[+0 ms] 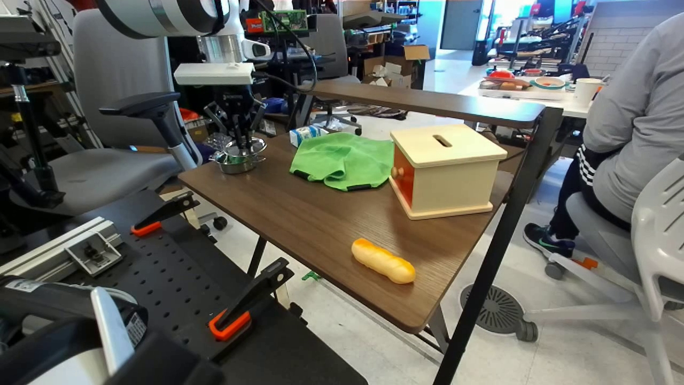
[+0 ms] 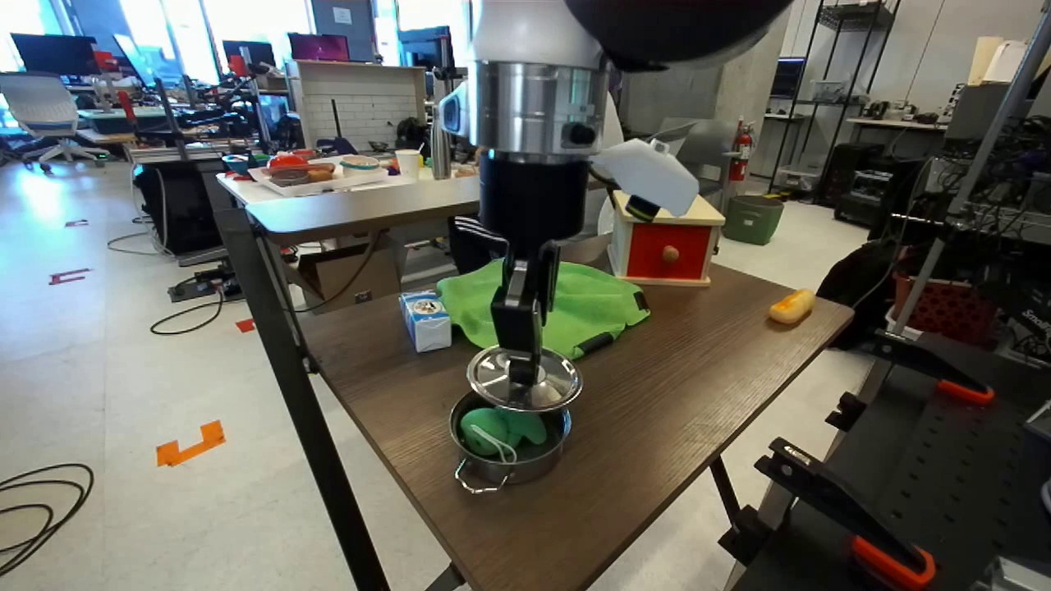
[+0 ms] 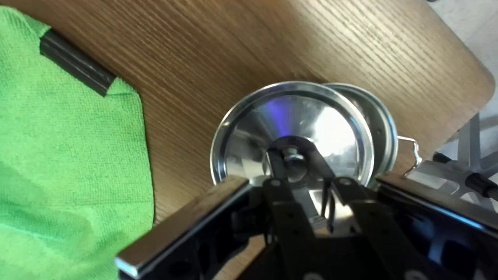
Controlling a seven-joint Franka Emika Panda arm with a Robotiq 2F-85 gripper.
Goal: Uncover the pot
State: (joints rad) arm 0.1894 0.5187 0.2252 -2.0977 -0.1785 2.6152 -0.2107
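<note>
On the brown table (image 2: 673, 394), a slotted wooden box (image 1: 454, 187) with one red side hides its contents. A green cloth (image 1: 347, 155) lies beside it. The pot (image 2: 530, 469) stands near a corner; above part of it, the gripper (image 2: 524, 371) clamps the metal lid (image 3: 249, 128) at its centre. A blue-and-white carton (image 2: 429, 326) sits by the cloth. Inside the pot lies a green object (image 2: 484, 425) with a pale loop.
</note>
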